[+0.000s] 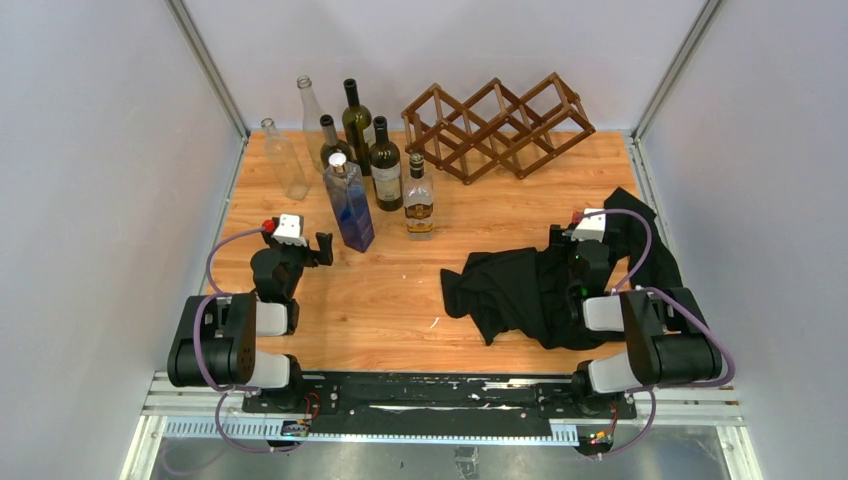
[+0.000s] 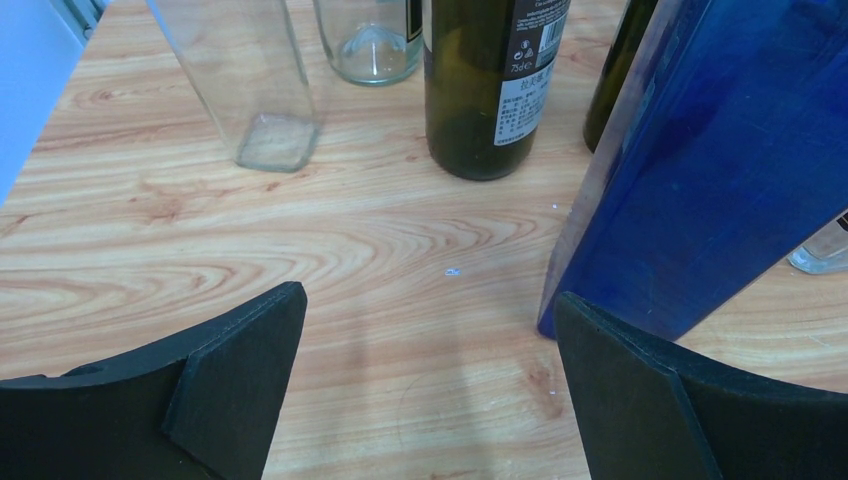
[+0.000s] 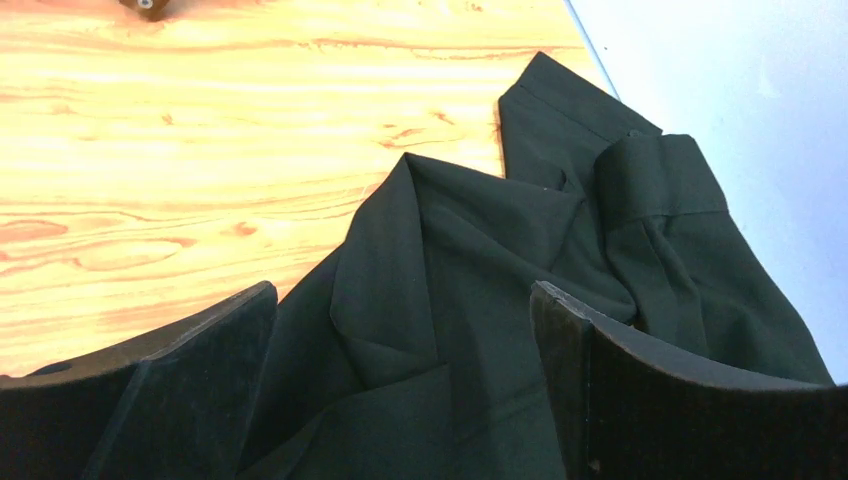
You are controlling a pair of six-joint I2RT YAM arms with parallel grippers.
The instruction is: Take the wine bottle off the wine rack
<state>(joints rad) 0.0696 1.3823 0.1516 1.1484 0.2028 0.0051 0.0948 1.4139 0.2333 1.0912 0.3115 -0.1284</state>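
Note:
The dark brown lattice wine rack (image 1: 497, 125) stands at the back right of the wooden table (image 1: 400, 300), and its diamond cells look empty from above. Dark wine bottles (image 1: 385, 165) stand upright in a cluster at the back left; one shows in the left wrist view as a green bottle (image 2: 490, 90). My left gripper (image 1: 322, 248) (image 2: 430, 300) is open just in front of that cluster, nothing between its fingers. My right gripper (image 1: 572, 240) (image 3: 405, 300) is open over a black cloth (image 3: 480, 240), a short way in front of the rack.
A tall blue bottle (image 1: 349, 205) (image 2: 700, 170) stands right beside my left gripper's right finger. Clear glass bottles (image 1: 283, 160) (image 2: 255, 90) and a small liquor bottle (image 1: 419, 198) stand nearby. The crumpled black cloth (image 1: 530, 290) covers the near right. Grey walls enclose the table.

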